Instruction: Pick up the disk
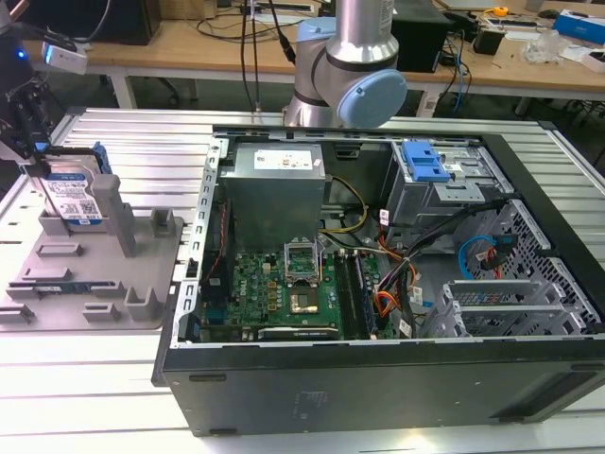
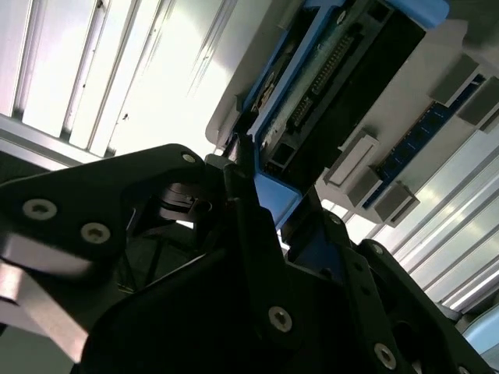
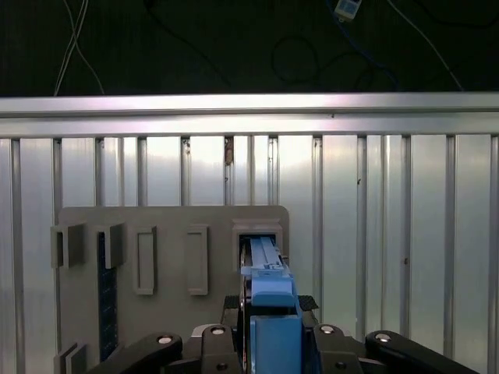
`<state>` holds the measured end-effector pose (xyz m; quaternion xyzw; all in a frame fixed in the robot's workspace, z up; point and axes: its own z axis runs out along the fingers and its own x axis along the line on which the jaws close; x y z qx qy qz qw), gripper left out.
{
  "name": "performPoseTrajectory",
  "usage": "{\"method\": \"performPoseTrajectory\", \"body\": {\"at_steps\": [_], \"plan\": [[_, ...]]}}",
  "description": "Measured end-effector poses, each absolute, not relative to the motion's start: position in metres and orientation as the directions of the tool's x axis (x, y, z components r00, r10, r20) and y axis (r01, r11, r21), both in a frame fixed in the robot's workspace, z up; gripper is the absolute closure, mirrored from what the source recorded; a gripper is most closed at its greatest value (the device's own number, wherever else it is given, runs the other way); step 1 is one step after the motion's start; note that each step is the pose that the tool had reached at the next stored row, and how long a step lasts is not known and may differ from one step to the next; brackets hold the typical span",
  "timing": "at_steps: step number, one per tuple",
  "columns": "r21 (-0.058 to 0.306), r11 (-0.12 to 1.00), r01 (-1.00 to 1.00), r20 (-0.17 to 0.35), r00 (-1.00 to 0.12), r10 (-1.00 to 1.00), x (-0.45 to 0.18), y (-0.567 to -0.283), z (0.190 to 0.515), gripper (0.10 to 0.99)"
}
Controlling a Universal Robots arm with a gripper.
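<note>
Two things could spoil this lift. The disk (image 1: 71, 197) stands on edge in a slot of the grey holder (image 1: 104, 284). That is at the exterior view's left on the ribbed metal surface (image 1: 123, 142), well apart from the open computer case (image 1: 378, 397). If the disk comes out at a slant, its blue rails could bind against the slot walls. That might drag the holder along, since nothing visible pins the holder down. The hold is also taken near the disk's upper edge alone, on smooth plastic, so a weak squeeze might let the disk slip or swing.

In the first wrist view the end effector (image 3: 270, 305) is narrowed to the disk's thickness. Its fingers (image 3: 231, 304) sit one on each side of the blue rail, apparently clamped on it. The disk's lower edge looks seated in the slot.
</note>
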<state>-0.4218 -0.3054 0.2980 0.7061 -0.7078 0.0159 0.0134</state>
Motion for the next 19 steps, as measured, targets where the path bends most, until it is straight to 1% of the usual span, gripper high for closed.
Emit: {"method": "performPoseTrajectory", "body": {"at_steps": [19], "plan": [[-0.004, 0.002, -1.000, 0.040, -0.002, -0.999, -0.4218, -0.3066, 0.2977, 0.718]]}}
